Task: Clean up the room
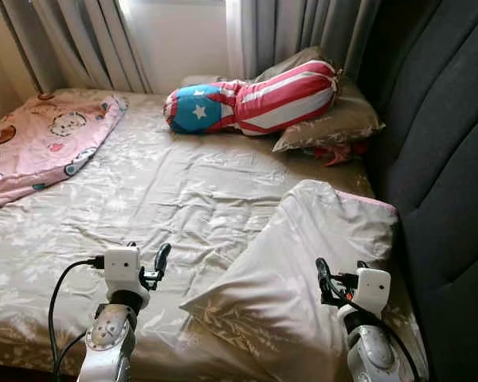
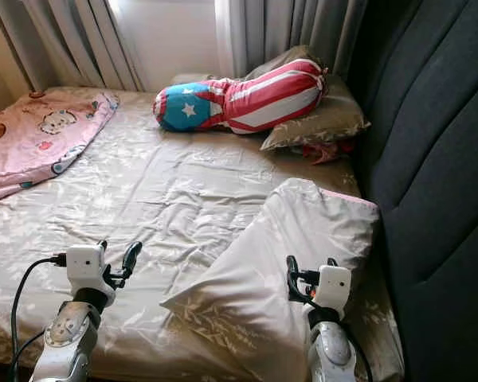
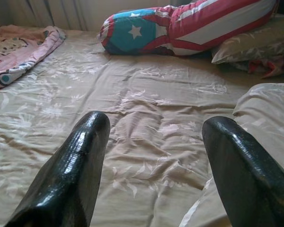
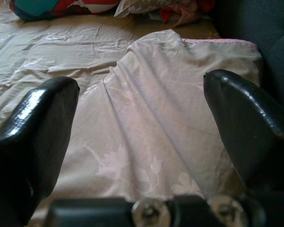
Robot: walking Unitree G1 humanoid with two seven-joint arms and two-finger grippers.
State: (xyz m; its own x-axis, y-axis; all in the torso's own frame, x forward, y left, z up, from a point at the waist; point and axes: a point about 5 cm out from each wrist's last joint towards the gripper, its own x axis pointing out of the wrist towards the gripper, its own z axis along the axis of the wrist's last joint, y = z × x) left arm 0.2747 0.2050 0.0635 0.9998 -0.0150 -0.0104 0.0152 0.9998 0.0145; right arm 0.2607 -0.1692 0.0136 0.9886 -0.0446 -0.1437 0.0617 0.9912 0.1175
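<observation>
pillow (image 1: 303, 270) under open right gripper (image 1: 334, 278)

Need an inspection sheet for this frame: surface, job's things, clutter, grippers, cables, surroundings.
Surface: bed with a wrinkled beige floral sheet.
Job's things: near pillow lies askew by the headboard; striped bolster rests partly on a far pillow.
Clutter: pink blanket bunched at the far left; red cloth under the far pillow.
Grippers: left gripper open above the sheet; right gripper open over the near pillow.
Cables: black cable looping off the left wrist.
Surroundings: grey curtains, dark padded headboard.
</observation>
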